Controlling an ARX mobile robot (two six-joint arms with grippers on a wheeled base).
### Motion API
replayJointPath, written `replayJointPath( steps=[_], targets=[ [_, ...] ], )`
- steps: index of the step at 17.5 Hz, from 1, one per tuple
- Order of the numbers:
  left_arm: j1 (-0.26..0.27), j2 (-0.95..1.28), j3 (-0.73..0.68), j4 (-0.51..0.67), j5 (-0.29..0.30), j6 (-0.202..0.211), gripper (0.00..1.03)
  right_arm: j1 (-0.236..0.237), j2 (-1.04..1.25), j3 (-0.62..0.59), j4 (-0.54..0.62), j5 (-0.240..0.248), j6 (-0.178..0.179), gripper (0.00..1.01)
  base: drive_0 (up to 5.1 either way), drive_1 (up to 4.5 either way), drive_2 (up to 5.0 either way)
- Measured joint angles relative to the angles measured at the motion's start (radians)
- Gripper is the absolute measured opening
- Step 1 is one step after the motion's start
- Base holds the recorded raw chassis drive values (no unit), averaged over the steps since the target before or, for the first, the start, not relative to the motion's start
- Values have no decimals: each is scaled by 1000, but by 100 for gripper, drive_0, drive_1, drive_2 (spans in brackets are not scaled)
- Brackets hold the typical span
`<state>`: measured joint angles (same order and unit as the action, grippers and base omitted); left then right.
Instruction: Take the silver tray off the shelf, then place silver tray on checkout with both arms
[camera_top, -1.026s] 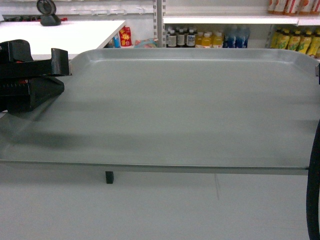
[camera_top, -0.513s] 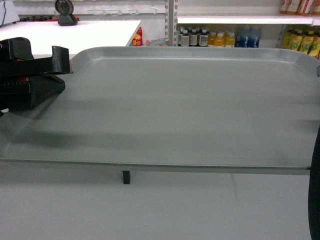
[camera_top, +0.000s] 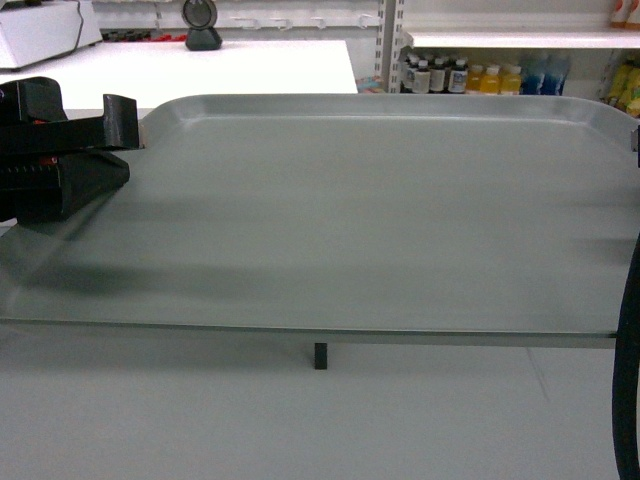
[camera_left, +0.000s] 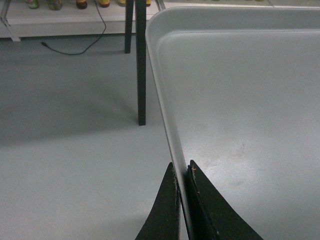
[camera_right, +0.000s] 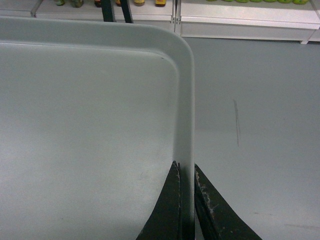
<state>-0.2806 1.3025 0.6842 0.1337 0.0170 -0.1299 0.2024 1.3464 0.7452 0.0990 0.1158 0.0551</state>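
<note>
Grey shop floor (camera_top: 300, 420) fills the near ground, w/ a thin dark scuff line on it in the right wrist view. Above it the silver tray (camera_top: 370, 220) hangs level in the air, spanning nearly the whole head view, not resting on any surface. Left gripper (camera_left: 184, 172) has its fingers (camera_left: 167, 210) clamped on the tray's left rim, one finger outside, one inside. Right gripper (camera_right: 186, 172) likewise pinches the right rim, fingers (camera_right: 215, 215) either side of the edge. A thick black cable (camera_top: 628, 380) curves down at the head view's right edge. A black worktop leg (camera_left: 141, 65) stands just beyond the tray's left corner. Further back, the checkout (camera_top: 200, 70), a broad white worktop, sits upper left w/ a small dark stand (camera_top: 202, 25) on it. Far right, a shelf (camera_top: 510, 40) w/ bottles (camera_top: 470, 77) below.
</note>
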Motion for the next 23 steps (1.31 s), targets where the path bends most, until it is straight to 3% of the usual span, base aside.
replayJointPath(
  steps=[23],
  targets=[
    [0, 0, 0, -1, 0, 0, 3, 0, 0, 0, 1, 0, 0, 3, -500, 246, 246]
  ],
)
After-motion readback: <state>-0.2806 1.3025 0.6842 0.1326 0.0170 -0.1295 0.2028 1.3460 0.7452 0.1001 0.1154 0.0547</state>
